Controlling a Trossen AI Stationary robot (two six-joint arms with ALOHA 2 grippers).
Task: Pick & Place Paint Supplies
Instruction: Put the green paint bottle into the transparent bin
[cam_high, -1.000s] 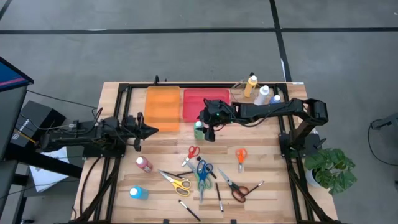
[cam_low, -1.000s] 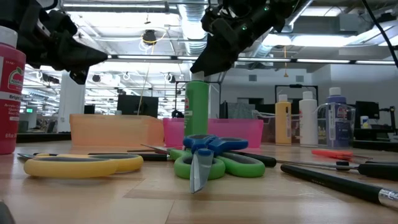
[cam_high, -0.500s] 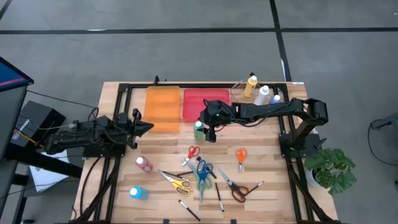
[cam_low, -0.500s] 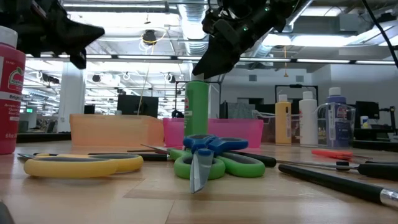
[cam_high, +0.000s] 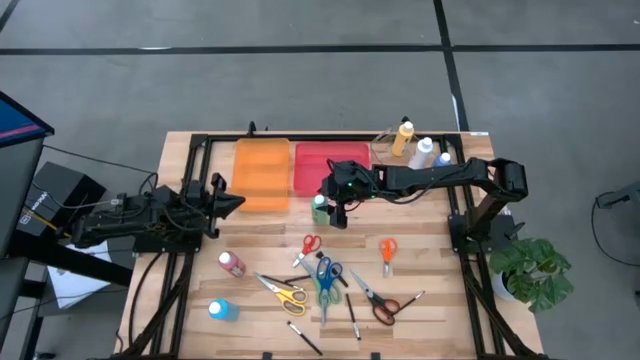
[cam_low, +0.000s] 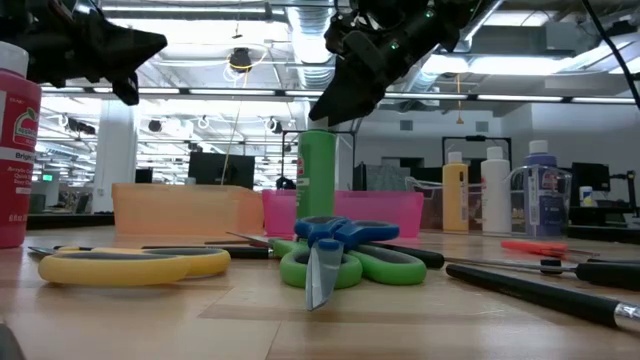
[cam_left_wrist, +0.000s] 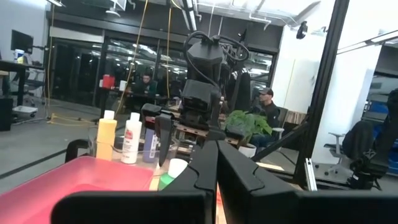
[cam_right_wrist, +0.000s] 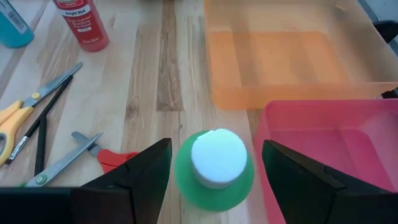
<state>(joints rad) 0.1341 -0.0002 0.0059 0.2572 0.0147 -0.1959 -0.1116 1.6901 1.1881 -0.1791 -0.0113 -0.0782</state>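
Note:
A green paint bottle (cam_high: 319, 209) with a white cap (cam_right_wrist: 216, 158) stands upright on the wood table, just in front of the pink tray (cam_high: 330, 166). My right gripper (cam_right_wrist: 216, 149) hangs open just above it, one finger on each side of the cap and neither touching, as the low view (cam_low: 322, 108) shows. My left gripper (cam_high: 240, 203) is shut and empty, raised above the table's left edge, with its closed fingers (cam_left_wrist: 216, 163) pointing toward the right arm. Scissors (cam_high: 325, 277) and thin brushes (cam_high: 352, 317) lie flat on the near half.
An orange tray (cam_high: 262, 172) sits left of the pink one. Yellow (cam_high: 403, 138), white (cam_high: 423, 152) and blue (cam_high: 443, 158) bottles stand at the far right. A red bottle (cam_high: 231, 263) and a blue one (cam_high: 222, 310) are near left. A black frame (cam_high: 190, 150) rims the table.
My left gripper has drawn back a little toward the table's left edge, risen, and tipped its shut fingers upward.

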